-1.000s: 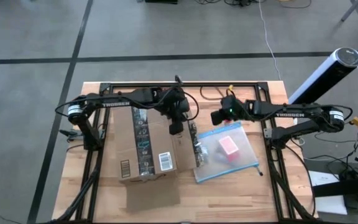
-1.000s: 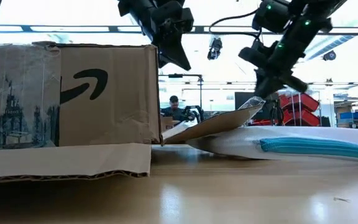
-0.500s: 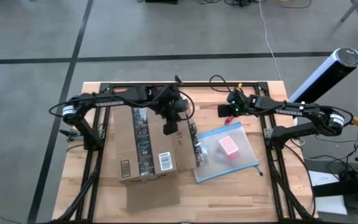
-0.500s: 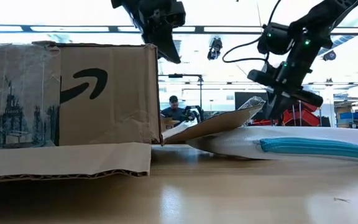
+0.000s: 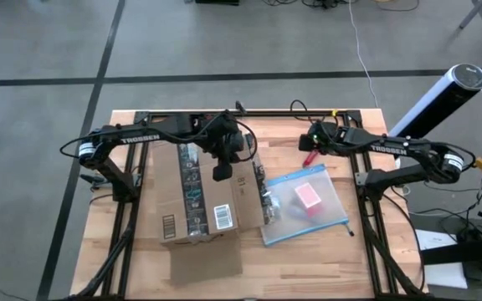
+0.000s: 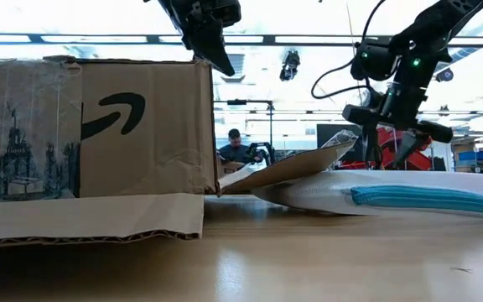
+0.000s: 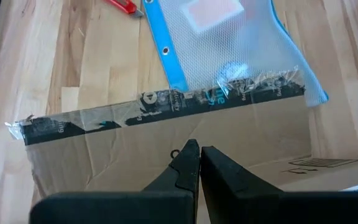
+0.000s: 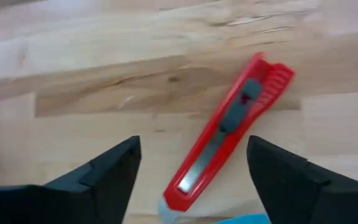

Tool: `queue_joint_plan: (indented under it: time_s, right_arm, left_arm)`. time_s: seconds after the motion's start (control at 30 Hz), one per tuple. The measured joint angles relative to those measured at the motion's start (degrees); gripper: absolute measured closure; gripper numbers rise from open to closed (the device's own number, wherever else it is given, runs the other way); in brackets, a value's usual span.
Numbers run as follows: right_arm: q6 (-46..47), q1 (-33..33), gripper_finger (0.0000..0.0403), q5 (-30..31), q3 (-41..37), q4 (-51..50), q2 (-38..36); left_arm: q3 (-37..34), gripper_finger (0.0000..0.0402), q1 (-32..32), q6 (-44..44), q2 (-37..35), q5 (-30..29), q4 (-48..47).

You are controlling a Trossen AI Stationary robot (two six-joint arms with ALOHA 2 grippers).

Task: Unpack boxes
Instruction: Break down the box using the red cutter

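Wooden slatted tabletop [image 5: 325, 259] on a black frame, grey taped floor around it; a person sits far off in the room behind, seen in the low view.

Item 1: cardboard box [image 5: 203, 196], brown corrugated, on the left-centre of the table. Black printed tape strips and 1 white barcode label face up; an arrow logo shows on its near side in the low view. 1 flap lies flat on the wood toward the near edge, another slopes down on the right onto the pouch. Judged opened and at least partly emptied; whether anything remains inside cannot be seen.

Item 2: clear plastic pouch [image 5: 308, 205] with blue edge, just right of the box, touching its sloped flap. A pink object [image 5: 307, 196] lies inside. Judged already taken out.

Item 3: red box cutter [image 8: 229, 127], on bare wood beyond the pouch's far edge, blade end toward the pouch.

Item 4: left gripper [image 5: 222, 171], hovering over the far part of the box top, fingers pressed together, holding nothing.

Item 5: right gripper [image 8: 194, 174], above the cutter at the far right, fingers spread wide either side of it, not touching it.

Remaining work, as a judgement: check the box for contents; the cutter looks set for pickup or has just been laid down.
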Motion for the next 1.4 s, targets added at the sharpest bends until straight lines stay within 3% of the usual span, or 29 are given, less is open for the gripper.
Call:
queue_joint_plan:
  time_s: [0.27,0.67,0.87,1.1,1.4]
  right_arm:
    - [4.2,-2.1,0.0093,-0.1,0.0,-0.2,5.1]
    - [3.8,-4.2,0.0124,-5.4,1.5,3.9,20.8]
    - [-1.8,-4.4,0.0173,-5.2,4.8,6.2,22.9]
    - [-8.5,-4.6,0.0301,-5.5,5.2,8.0,22.9]
    - [-15.8,-4.6,0.0304,-6.5,5.1,8.8,22.8]
  left_arm:
    - [0.0,0.0402,0.0,0.3,-0.1,0.0,-0.2]
    - [0.0,0.0402,0.0,-0.6,-0.2,0.1,-0.5]
    - [0.0,0.0402,-0.1,-1.3,-0.2,0.1,-0.8]
    - [0.0,0.0402,0.0,-4.4,-0.2,0.0,1.3]
    - [0.0,0.0402,0.0,-7.1,-0.1,-0.1,6.4]
